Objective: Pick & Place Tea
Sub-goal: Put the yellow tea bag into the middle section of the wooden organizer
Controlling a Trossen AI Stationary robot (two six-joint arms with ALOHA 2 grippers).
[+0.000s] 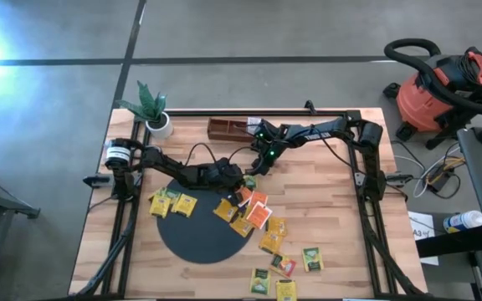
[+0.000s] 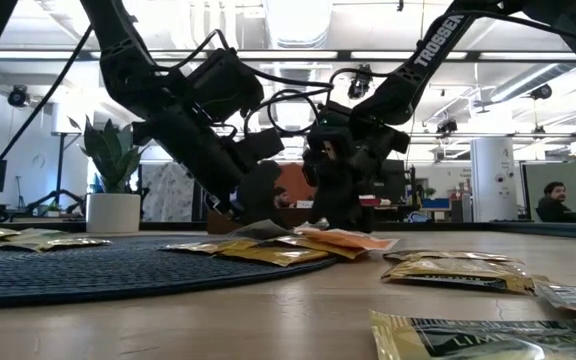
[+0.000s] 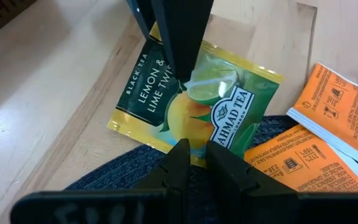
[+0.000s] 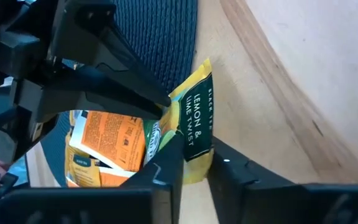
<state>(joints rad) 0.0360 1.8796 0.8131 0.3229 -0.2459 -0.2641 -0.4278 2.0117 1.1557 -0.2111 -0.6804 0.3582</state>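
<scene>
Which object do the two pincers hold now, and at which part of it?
Both grip the same yellow Lemon & Lime Twist tea packet: the left pincer at one edge, the right pincer at the opposite edge.

The yellow packet pinched in my jaws reads "BLACK TEA", "LEMON & LIME TWIST" and "AHMAD TEA LONDON"; my right wrist view shows "LEMON & LIME TWIST" on it too. White letters on my right arm spell "TROSSEN". Print on the orange packets is too small to read.
</scene>
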